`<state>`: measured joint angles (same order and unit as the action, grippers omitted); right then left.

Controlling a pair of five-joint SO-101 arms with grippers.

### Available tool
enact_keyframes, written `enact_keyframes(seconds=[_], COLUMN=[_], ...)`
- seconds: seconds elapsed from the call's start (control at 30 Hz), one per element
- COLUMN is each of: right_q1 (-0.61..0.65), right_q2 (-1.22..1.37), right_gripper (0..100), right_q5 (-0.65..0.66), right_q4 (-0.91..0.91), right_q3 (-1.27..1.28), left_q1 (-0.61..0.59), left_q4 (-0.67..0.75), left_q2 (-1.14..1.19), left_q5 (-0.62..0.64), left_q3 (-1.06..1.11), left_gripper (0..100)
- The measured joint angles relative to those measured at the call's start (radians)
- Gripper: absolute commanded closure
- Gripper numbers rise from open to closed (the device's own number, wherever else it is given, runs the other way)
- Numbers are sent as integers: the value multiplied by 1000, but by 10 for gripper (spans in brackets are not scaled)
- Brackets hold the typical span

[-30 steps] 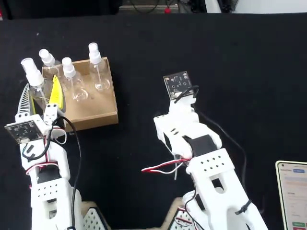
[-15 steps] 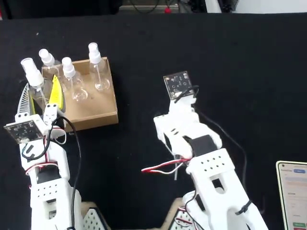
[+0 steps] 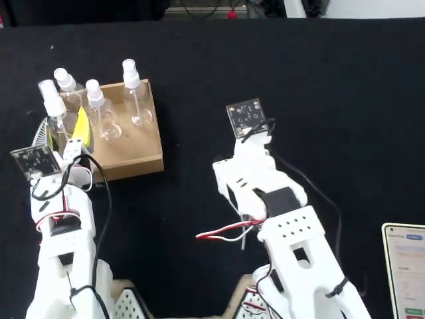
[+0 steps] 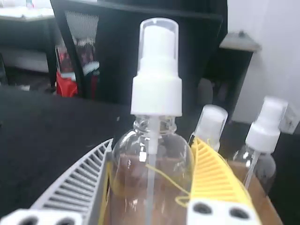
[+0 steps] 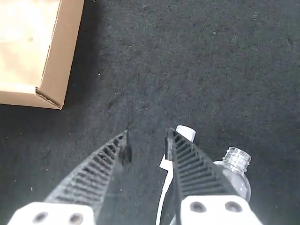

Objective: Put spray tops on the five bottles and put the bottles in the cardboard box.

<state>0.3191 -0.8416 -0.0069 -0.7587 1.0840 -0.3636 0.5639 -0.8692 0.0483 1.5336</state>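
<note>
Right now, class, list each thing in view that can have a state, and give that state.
left gripper, shut on the held bottle.
held bottle, spray top on, upright.
boxed bottles, three, spray tops on, upright.
cardboard box, open at the top, three bottles inside.
right gripper, open, empty.
bare bottle, neck open, no spray top.
loose spray top, on no bottle.

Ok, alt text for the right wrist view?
The right gripper, jaws apart and empty, hangs over a black table beside an uncapped clear bottle and a loose white spray top. A corner of the cardboard box lies farther off.
</note>
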Motion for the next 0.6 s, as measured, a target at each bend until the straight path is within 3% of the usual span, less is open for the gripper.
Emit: enact_keyframes(seconds=[0.17, 0.6], right_q1=[0, 0], right_q2=[0, 0], right_gripper=[874, 874], right_q5=[0, 0], right_q4=[0, 0], right_q3=[0, 0], left_q1=[0, 0], left_q4=[155, 176], left_q2=[61, 138], left_q5=[0, 0], left_q3=[32, 32], left_gripper=[841, 841])
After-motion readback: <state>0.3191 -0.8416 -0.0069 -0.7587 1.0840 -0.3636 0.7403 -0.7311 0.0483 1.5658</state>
